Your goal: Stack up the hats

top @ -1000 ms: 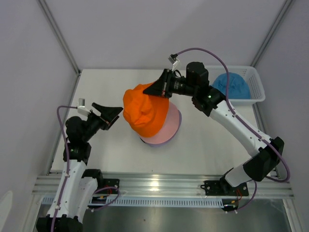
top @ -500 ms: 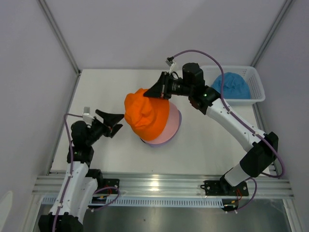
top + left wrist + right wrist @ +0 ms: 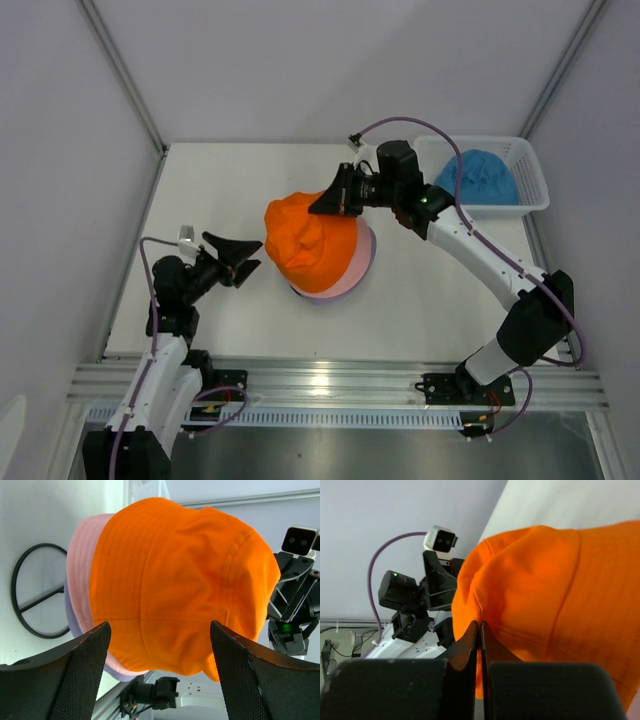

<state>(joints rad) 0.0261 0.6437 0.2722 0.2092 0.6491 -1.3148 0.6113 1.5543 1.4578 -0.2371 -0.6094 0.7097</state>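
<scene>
Orange hat (image 3: 312, 243) topmost over pink hat (image 3: 362, 250) and lavender hat (image 3: 73, 622) on black wire stand (image 3: 42, 598), mid-counter (image 3: 220, 180), right hand (image 3: 322, 203) clamping its crown, left hand (image 3: 258, 254) spread wide, leftward, apart, blue hat (image 3: 480, 178) in white basket (image 3: 535, 185), rightward beyond.

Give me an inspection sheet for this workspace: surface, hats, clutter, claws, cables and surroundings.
Surface: white table, no marks seen.
Job's things: orange hat tops pink hat and lavender hat; blue hat lies in the basket, not yet stacked.
Clutter: black wire stand, base ring showing beside the stack; white mesh basket at far right.
Grippers: right claw shut on the orange hat's fabric; left claw open, apart from the hat.
Cables: right arm's purple cable and left arm's purple cable loop free of the hats.
Surroundings: plain grey walls; aluminium rail at near edge.
</scene>
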